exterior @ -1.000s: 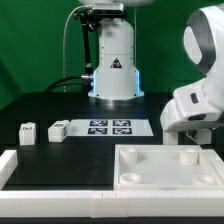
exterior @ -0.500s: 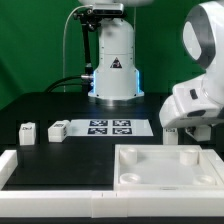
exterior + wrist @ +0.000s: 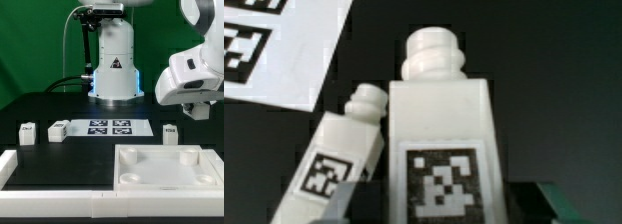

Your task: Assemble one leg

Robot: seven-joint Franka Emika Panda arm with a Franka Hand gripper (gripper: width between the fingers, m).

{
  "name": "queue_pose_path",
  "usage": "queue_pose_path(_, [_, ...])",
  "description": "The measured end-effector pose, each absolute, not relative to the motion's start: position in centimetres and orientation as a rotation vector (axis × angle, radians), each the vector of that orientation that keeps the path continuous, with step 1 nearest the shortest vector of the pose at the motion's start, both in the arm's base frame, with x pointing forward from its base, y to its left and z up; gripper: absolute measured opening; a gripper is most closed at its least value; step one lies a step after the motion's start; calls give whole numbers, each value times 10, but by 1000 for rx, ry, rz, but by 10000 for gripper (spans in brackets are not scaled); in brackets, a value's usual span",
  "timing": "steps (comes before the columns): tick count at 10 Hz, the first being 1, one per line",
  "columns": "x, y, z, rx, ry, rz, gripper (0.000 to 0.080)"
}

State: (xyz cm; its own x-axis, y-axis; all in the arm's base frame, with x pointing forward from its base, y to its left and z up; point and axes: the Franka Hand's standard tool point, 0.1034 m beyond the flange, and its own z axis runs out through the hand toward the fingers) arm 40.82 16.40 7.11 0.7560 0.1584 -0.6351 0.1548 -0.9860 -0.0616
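In the wrist view a white leg with a black-and-white tag and a screw peg is held above the black table between my gripper jaws. A second leg lies tilted right beside it. In the exterior view my gripper hangs above and to the right of a leg that sits by the marker board's right end. Two more legs sit at the exterior view's left. The large white tabletop lies at the front right.
The marker board lies mid-table and also shows in the wrist view. A white L-shaped frame runs along the front left. The robot base stands behind the board.
The arm has risen and drawn away from the table. The leg by the marker board's right end, covered before, now shows on the table below the gripper.
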Motion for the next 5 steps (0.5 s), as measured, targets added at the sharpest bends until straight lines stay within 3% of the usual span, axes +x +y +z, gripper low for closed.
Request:
queue_pose_path(2, [412, 165, 69, -2953, -259, 1007, 290])
queue_pose_path(3, [419, 167, 68, -2991, -255, 855, 290])
queue_pose_path(5, [433, 150, 85, -3030, -253, 659, 290])
